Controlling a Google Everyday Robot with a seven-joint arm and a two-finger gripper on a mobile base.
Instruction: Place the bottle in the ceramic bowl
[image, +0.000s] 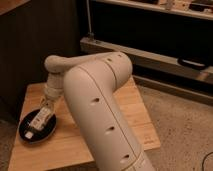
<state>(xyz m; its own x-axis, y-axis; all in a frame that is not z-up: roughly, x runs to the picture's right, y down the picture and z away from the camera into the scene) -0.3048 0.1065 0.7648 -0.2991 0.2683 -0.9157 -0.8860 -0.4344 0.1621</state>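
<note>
Pincer (46, 109) sits low over the bowl (38, 131) at the table's (135, 120) left front; cannot tell whether it grips or has let go. Bottle (38, 120) is still up over the bowl, so placement is not yet done. Remaining, by my judgement: confirm release and lift clear.

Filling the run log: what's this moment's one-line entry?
slim whitish plastic bottle: over shallow black ceramic bowl | gripper: at bottle, above bowl | wooden table
</note>
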